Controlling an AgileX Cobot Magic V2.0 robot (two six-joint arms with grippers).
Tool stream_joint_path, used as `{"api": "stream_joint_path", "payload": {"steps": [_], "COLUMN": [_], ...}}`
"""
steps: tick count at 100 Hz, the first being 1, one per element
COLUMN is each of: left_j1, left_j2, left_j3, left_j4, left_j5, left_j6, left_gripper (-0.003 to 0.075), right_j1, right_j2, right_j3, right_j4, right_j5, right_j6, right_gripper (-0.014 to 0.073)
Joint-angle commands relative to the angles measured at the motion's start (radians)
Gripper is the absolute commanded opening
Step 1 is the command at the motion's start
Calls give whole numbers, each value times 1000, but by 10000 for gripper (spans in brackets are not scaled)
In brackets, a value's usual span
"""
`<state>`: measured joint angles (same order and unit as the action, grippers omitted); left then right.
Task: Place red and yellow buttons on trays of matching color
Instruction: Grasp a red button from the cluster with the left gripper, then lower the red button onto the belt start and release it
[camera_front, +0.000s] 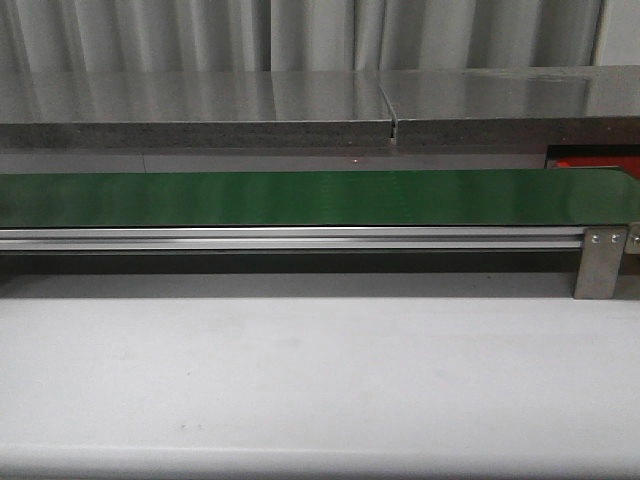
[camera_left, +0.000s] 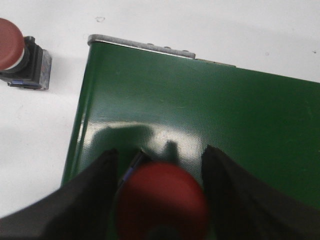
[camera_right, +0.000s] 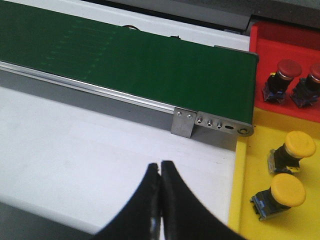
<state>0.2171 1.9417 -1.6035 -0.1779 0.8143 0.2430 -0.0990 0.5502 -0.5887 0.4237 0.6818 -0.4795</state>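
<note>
Front view shows the green conveyor belt (camera_front: 300, 197) running across the pale surface (camera_front: 300, 380), with a sliver of the red tray (camera_front: 592, 161) just past the belt's right end; neither arm shows here.

Over at the belt's left end, the left wrist camera finds a red button (camera_left: 11, 45) standing upright on the surface, just off the belt's edge (camera_left: 200, 115). The left claw (camera_left: 160, 200) hangs over the belt's end with its dark fingers (camera_left: 95, 200) spread either side of a second red button (camera_left: 162, 202); whether they actually press on it I cannot tell, since it is blurred and close.

At the belt's right end, the right claw (camera_right: 160, 200) is clenched, fingertips meeting, holding nothing, above the surface beside the yellow tray (camera_right: 240, 200). Two yellow buttons (camera_right: 287, 192) lie in that tray, and two red buttons (camera_right: 287, 70) sit in the red tray (camera_right: 280, 35) beyond it
</note>
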Motion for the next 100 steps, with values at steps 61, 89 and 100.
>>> {"api": "stream_joint_path", "payload": {"steps": [61,89,100], "left_j1": [46,214,259], "left_j2": [-180,-157,-122], "left_j3": [-104,-106,-102], "left_j4": [-20,-28,-30], "left_j5": [27,64,67], "left_j6": [-32,-34,-34], "left_gripper": [611,611,611], "right_j1": [1,1,1], "right_j2": [1,1,1], "right_j3": [-25,-25,-25], "right_j4": [20,20,20], "right_j5": [-55,-55,-55], "right_j6": [-9,-9,-9], "right_gripper": [-117,-117,-117]}}
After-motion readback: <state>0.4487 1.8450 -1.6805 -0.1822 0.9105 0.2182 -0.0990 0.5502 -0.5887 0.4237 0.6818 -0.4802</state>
